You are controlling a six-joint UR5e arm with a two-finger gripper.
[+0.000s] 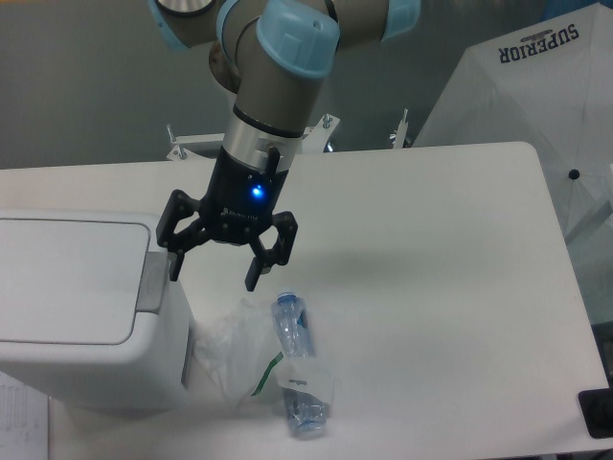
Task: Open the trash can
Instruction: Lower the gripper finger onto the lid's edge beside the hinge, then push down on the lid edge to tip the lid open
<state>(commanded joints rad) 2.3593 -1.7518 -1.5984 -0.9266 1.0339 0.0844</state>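
We see the gripper (213, 272), jaws spread and holding nothing, poised just right of the trash can (86, 307) at the table's left edge, whose grey push tab (152, 283) lies immediately left of the nearer fingertip, long axis running front-to-back.

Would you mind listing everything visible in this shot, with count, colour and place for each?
trash can: one, white, lid shut, at the table's left edge
push tab: one, grey, on the lid's right edge
bottle: one, clear plastic, lying on the table right of the can
plastic bag: one, thin, white, crumpled between can and bottle
table: one, white, filling most of the view
umbrella: one, white with dark SUPERIOR lettering, top right behind the table
dark object: one, black, bottom right corner, too cut off to identify
arm: one, grey with light blue joints, coming from the top
claw: one, black, blue light lit, open, beside the can's right edge
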